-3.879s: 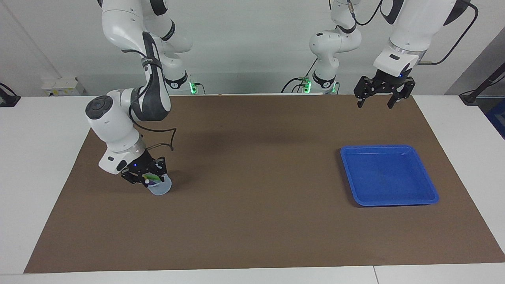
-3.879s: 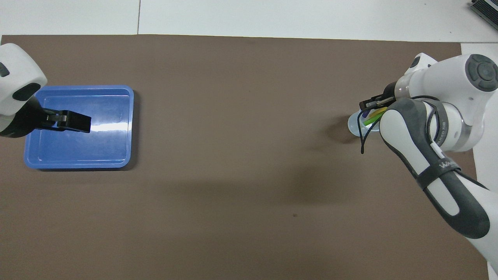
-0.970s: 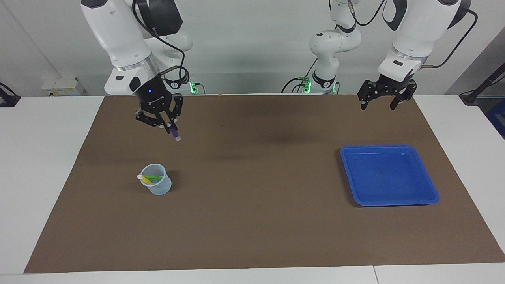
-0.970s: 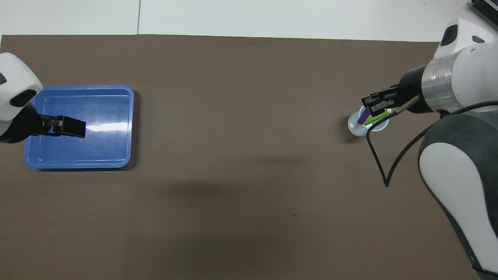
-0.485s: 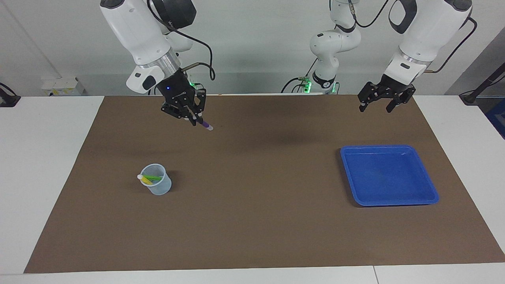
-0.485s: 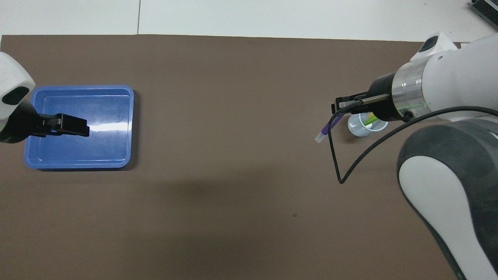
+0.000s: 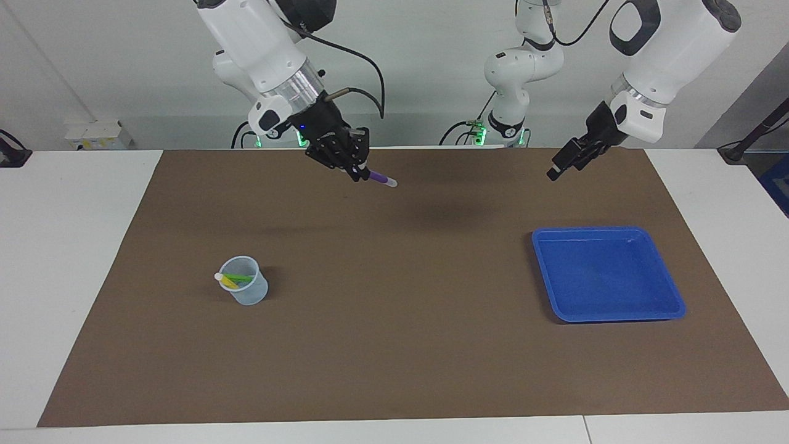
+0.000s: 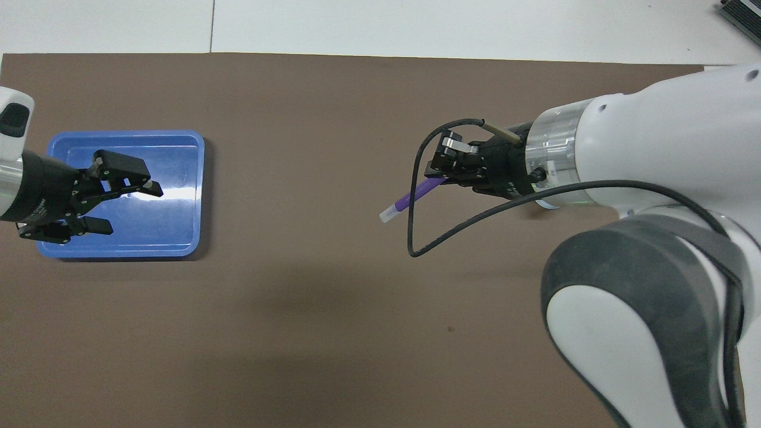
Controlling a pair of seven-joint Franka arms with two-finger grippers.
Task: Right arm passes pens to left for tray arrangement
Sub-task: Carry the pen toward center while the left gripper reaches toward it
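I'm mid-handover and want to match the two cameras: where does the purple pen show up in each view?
Facing view: the purple pen is upper middle, slanting down from the right gripper, which is shut on it, up in the air over the brown mat.
Overhead view: the purple pen is just past centre, pale end toward the blue tray.
Shared landmark: the blue tray, at the left arm's end of the table.

No legible text, labels, brand marks or numbers anywhere; arm markings too small to read in either view.
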